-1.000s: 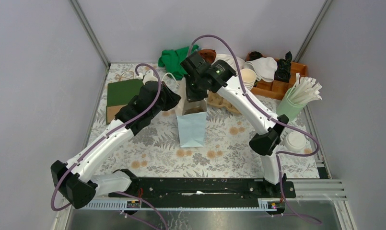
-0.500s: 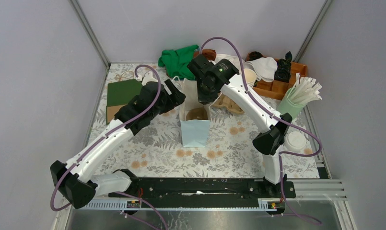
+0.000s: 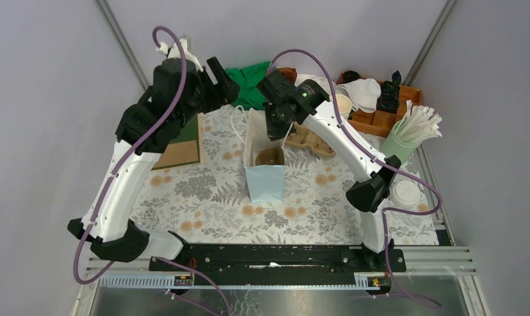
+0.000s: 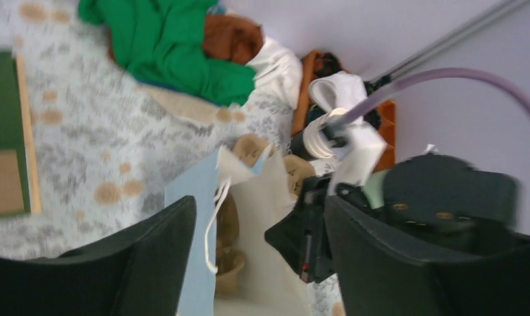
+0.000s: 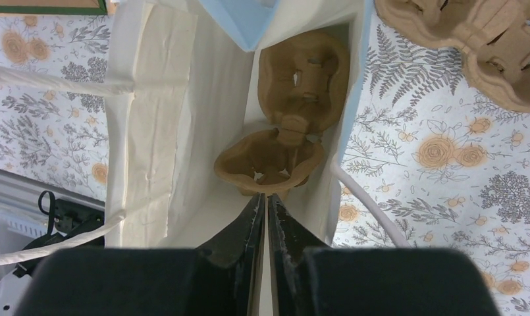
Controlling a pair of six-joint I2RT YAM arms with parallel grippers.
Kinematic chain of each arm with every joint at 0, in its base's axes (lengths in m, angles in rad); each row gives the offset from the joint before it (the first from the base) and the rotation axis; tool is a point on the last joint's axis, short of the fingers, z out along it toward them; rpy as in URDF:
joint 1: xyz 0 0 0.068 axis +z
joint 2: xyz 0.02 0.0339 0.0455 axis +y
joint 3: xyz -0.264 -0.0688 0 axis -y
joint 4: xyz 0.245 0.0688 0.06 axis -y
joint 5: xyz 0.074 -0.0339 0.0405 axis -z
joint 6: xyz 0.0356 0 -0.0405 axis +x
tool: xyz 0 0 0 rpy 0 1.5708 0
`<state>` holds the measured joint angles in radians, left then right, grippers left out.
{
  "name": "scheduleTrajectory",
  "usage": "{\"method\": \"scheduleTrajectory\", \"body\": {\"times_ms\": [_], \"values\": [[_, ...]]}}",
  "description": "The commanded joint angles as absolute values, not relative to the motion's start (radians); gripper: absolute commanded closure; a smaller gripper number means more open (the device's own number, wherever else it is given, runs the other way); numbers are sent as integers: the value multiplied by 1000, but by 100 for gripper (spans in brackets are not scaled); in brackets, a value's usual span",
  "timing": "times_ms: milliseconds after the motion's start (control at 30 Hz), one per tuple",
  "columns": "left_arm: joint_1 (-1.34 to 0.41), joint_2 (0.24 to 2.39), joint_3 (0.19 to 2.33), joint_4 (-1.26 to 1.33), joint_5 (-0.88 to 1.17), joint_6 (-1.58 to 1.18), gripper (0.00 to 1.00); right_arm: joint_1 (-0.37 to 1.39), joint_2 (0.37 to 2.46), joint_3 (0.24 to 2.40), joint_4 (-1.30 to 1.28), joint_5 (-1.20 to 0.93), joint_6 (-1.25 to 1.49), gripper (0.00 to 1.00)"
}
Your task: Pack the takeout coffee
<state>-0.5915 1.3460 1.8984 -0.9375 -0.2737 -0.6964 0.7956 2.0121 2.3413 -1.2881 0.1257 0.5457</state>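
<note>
A pale blue and white paper bag (image 3: 265, 181) stands open mid-table with a brown pulp tray (image 3: 270, 157) lying inside it. My right gripper (image 3: 274, 133) hangs over the bag's mouth. In the right wrist view its jaws (image 5: 265, 196) are a narrow slit apart with nothing between them, just above the tray (image 5: 295, 85). My left gripper (image 3: 224, 78) is raised high at the back left, wide open and empty (image 4: 261, 204), looking down on the bag (image 4: 268, 217). The takeout coffee (image 3: 405, 194), showing its white lid, stands far right by the right arm's elbow.
A second pulp tray (image 3: 308, 139) lies right of the bag. Behind are a green cloth (image 3: 245, 76), stacked lidless cups (image 3: 341, 105), a wooden organiser (image 3: 380, 118) and a green holder of white sticks (image 3: 407, 138). A flat green and brown bag (image 3: 183, 141) lies left.
My left gripper opened wide and the arm swung up and back, away from the bag. My right gripper shifted slightly over the bag and its jaws stayed nearly shut.
</note>
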Motion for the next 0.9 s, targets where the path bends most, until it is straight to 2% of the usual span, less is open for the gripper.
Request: {"method": "scheduleTrajectory", "body": {"times_ms": [0,67,100,167,467,700,867], "values": [[-591,1427,2104,-1013,-104,-619,40,788,2012,2388,-1273,97,515,88],[-596,1462,2126,-1001,-18,-657,61,788,2008,2388,-1268,102,520,88],[-606,1474,2117,-997,-6,-677,68,788,2005,2387,-1268,109,527,89],[-627,1485,2077,-986,17,-703,73,787,1993,2375,-1262,125,535,90],[-637,1511,1920,-957,-79,-684,72,783,1954,2315,-1236,153,566,93],[-604,1562,1908,-1018,-123,-632,59,781,1959,2302,-1235,130,566,94],[-595,1598,1910,-1071,-114,-610,59,781,1963,2301,-1235,132,563,94]]}}
